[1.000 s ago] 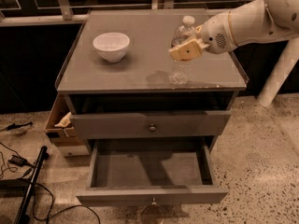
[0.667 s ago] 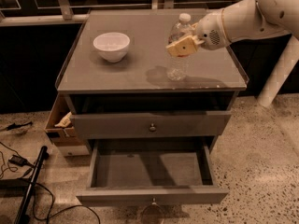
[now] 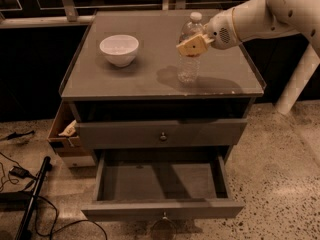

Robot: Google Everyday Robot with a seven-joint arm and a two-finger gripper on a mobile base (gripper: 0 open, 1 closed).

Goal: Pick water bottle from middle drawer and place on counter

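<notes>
The water bottle [image 3: 188, 66], clear with a white cap, stands upright on the right part of the counter [image 3: 125, 81]; I cannot tell if its base touches the top. My gripper [image 3: 193, 46] comes in from the right on a white arm, and its tan fingers are shut on the bottle's upper body. The middle drawer [image 3: 160, 183] is pulled out below the counter, and its grey floor is bare.
A white bowl [image 3: 119, 49] sits on the counter's left part. The drawer above [image 3: 163, 135], with a round knob, is shut. A cardboard box [image 3: 64, 132] stands at the cabinet's left, cables [image 3: 20, 174] lie on the floor, and a white post [image 3: 296, 81] rises at the right.
The gripper and the bottle have shifted slightly left and toward the back of the counter. The drawer and bowl have not moved.
</notes>
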